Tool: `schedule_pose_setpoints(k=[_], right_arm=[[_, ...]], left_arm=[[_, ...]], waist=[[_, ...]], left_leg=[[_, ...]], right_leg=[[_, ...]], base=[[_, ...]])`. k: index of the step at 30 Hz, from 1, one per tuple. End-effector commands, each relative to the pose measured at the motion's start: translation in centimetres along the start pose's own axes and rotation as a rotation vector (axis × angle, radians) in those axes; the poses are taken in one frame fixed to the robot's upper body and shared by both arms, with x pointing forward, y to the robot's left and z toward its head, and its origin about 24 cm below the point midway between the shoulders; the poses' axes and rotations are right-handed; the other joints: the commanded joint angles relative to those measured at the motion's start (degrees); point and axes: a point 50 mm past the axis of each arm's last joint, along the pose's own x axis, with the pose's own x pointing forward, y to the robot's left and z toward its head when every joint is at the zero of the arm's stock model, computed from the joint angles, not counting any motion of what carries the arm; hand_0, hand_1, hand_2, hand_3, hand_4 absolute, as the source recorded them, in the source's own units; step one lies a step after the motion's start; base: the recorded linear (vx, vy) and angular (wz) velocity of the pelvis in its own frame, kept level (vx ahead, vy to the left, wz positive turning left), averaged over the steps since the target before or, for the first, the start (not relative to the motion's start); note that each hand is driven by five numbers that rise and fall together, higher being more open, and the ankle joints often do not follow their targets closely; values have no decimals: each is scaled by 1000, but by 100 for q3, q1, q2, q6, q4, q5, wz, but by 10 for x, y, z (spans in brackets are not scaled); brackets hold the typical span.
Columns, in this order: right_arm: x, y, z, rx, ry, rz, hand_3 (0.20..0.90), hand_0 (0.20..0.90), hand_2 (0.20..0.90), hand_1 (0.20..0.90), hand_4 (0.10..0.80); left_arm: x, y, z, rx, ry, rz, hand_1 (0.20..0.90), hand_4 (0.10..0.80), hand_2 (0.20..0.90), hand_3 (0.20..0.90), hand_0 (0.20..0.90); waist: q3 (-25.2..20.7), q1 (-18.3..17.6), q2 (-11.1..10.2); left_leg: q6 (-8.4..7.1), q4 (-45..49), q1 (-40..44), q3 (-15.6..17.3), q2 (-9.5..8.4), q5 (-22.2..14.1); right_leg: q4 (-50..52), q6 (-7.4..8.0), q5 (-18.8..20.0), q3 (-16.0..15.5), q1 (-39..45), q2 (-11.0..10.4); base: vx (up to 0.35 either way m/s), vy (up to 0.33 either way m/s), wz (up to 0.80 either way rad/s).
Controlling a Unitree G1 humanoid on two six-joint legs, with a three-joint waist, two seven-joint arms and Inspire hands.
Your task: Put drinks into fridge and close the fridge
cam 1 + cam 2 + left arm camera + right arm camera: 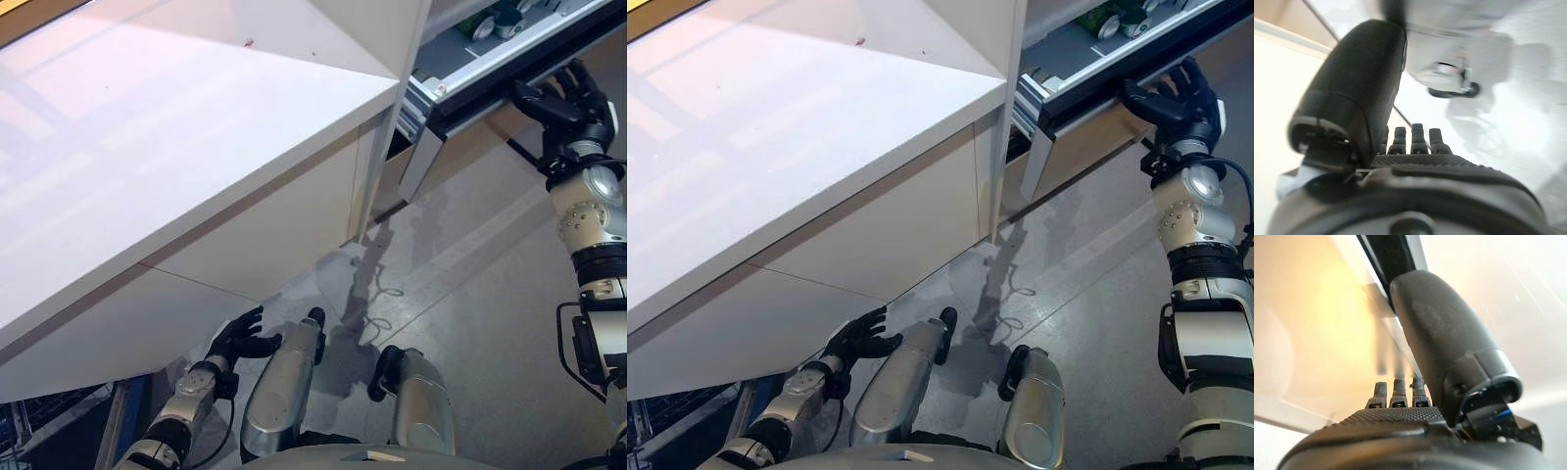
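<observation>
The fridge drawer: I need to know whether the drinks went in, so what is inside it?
Green and white drinks show at the top of the open fridge drawer. The white cabinet covers the rest. The right hand is on the drawer's front.

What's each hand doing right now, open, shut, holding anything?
Left hand: open, empty, low beside the white counter.
Right hand: open, fingers straight against the fridge door, holding nothing.

A long white counter (147, 147) slants across the view above a grey tiled floor (470, 294).
</observation>
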Motion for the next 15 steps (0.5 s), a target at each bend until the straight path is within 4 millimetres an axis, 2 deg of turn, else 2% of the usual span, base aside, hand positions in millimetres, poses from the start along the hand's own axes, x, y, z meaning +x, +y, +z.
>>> schedule_pose_setpoints(k=[1, 3, 4, 9, 15], right_arm=[[4, 60, 62, -14, -230, 280, 900, 900, 900, 900, 800], [4, 61, 60, -23, -225, 278, 900, 900, 900, 900, 800], [4, 60, 60, -28, -229, 273, 900, 900, 900, 900, 800], [2, 53, 62, -33, -282, 195, 900, 900, 900, 900, 800], [-16, 55, 74, 50, -468, 109, 900, 900, 900, 900, 800]], left_arm=[[-22, 17, -33, 81, 77, 9, 900, 800, 900, 900, 900], [-22, 17, -34, 89, 82, 7, 900, 800, 900, 900, 900], [-22, 18, -34, 94, 82, 7, 900, 800, 900, 900, 900], [-24, 19, -37, 109, 97, 12, 900, 800, 900, 900, 900], [-24, 21, -40, 98, 112, 21, 900, 800, 900, 900, 900]], waist=[[-399, 376, -159], [-437, 377, -178], [-449, 373, -160], [-576, 325, -208], [-739, 87, -236]], left_leg=[[591, -194, 611, 489, -179, -995], [588, -263, 693, 478, -176, -1002], [608, -335, 665, 496, -160, -846], [641, -478, 881, 501, -157, -880], [662, -746, 1142, 601, -105, -849]], right_leg=[[119, -369, -178, -164, 382, 321], [11, -346, -158, -161, 478, 328], [-73, -385, -11, -235, 469, 319], [-297, -313, 41, -197, 690, 337], [-708, -211, 182, 17, 863, 474]], base=[[66, 11, 16], [13, 21, 7], [-17, 30, 6], [42, 3, 15], [6, -8, -11]])
